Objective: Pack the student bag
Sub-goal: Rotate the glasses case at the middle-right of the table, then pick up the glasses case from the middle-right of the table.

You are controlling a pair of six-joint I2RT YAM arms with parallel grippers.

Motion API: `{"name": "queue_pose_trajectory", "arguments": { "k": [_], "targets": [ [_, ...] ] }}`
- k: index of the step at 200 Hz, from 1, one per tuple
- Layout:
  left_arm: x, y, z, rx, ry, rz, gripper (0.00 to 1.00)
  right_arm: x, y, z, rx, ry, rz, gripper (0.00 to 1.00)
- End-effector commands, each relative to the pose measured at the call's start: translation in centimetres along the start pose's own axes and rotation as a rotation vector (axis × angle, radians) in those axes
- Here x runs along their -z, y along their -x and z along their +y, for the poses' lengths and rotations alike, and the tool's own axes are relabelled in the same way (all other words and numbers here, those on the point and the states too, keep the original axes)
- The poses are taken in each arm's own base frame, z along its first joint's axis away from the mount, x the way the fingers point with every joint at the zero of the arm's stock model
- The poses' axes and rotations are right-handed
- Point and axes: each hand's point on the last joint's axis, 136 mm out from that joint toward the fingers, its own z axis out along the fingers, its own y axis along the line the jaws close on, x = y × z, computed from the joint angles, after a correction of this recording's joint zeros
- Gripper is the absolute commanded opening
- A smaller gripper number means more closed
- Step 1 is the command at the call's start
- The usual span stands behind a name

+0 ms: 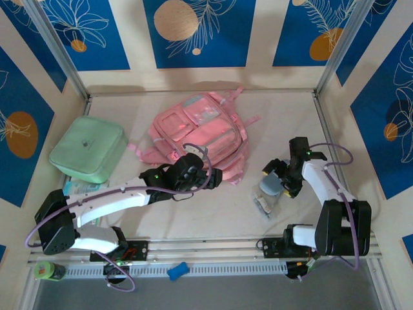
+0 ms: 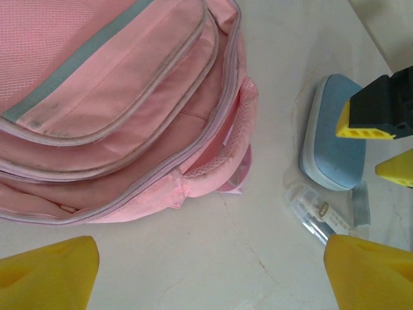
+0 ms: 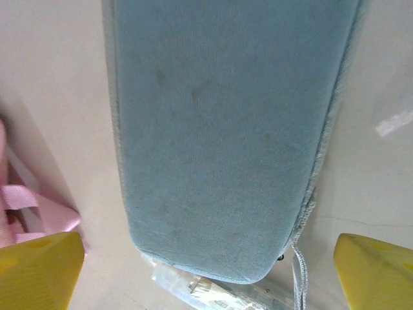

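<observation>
Green soft case (image 1: pixel 87 150) is seen at the far left of the counter (image 1: pixel 213 206) from the top. Pink backpack (image 1: pixel 201 132) is laid flat mid-counter, towards the back wall. Left tool (image 1: pixel 191 171) is held at its near edge, fingers spread wide, nothing gripped. The wrist view adds the grey zip lines and pale blue strip (image 2: pixel 77 61). Blue case (image 1: pixel 271 185) is placed right of the bag, partly over a clear packet (image 2: pixel 319 216). Right tool (image 3: pixel 210 271) is spread open over the case, gaps on both sides. A pink strap (image 3: pixel 39 206) is caught at the left of its wrist view.
</observation>
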Motion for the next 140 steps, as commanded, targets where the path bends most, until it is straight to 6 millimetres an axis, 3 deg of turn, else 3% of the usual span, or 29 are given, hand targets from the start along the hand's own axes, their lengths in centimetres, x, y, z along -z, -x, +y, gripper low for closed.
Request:
{"name": "queue_pose_trajectory", "arguments": {
  "k": [1,66,103,140],
  "targets": [
    [-0.1,-0.4,1.7,-0.029,0.055,0.016,0.9,-0.4,0.2,0.2,0.013,-0.037,0.029,0.99],
    [-0.7,2.3,2.7,-0.103,0.072,0.018,0.92,-3.0,0.9,0.9,0.002,-0.081,0.066,1.0],
    [-1.0,4.4,3.2,-0.205,0.064,0.035,0.93,-3.0,1.0,0.9,0.018,-0.078,0.069,0.83],
    [-1.8,5.9,3.0,-0.361,0.056,0.046,0.94,-1.8,1.1,0.9,0.011,-0.059,0.066,0.77]
  ]
}}
